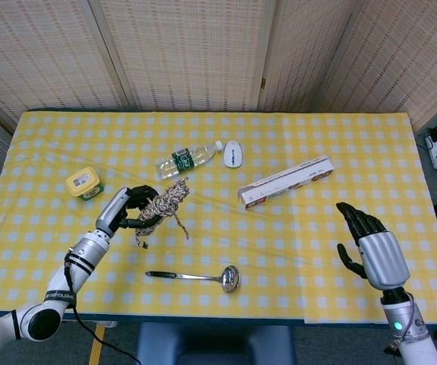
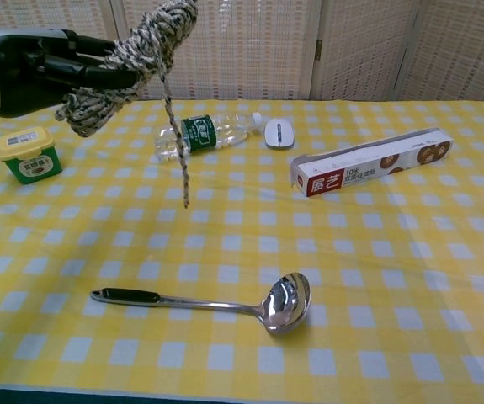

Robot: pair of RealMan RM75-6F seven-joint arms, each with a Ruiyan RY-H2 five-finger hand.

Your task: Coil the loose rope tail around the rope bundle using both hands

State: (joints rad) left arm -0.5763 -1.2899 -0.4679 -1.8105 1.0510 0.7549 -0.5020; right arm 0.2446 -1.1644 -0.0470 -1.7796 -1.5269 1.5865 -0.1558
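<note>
My left hand (image 1: pixel 127 209) (image 2: pixel 52 67) grips the speckled rope bundle (image 1: pixel 157 207) (image 2: pixel 124 63) and holds it in the air over the left side of the table. The loose rope tail (image 2: pixel 176 139) (image 1: pixel 178 222) hangs straight down from the bundle, free of any hold. My right hand (image 1: pixel 374 247) is far off at the table's right front, fingers spread and empty. The chest view does not show it.
A steel ladle (image 1: pixel 199 277) (image 2: pixel 216 304) lies at the front centre of the yellow checked table (image 1: pixel 294 228). Behind it lie a water bottle (image 1: pixel 184 159) (image 2: pixel 212 133), a white mouse (image 1: pixel 233 153) (image 2: pixel 278 133) and a long box (image 1: pixel 285 182) (image 2: pixel 368 162). A yellow tub (image 1: pixel 83 183) (image 2: pixel 28 155) stands left.
</note>
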